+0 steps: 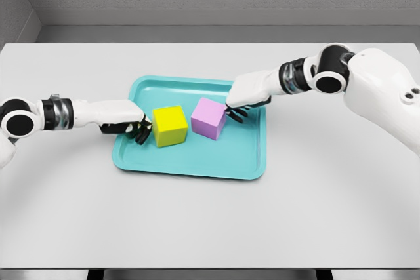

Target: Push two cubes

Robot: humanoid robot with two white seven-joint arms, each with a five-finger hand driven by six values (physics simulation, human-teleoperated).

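A: Left hand [128, 122]?
B: Smooth white shell, dark fingers [139, 134] curled, holding nothing, tips touching the yellow cube [170, 125] at its 9 o'clock side.
A: Right hand [248, 93]?
B: Same build, fingers curled, empty, tips against the pink cube [209, 118] at its 2 o'clock side.
A: Cubes?
B: Both matte, sharp-edged, no long axis. Yellow sits nearly square to the tray, pink turned w/ a corner toward 6 o'clock. Close together, narrow gap between.
A: Under them?
B: Teal tray [256, 162], glossy, rounded corners, raised rim, long axis 9-to-3, mid light-grey table [210, 227]. Cubes near tray centre.
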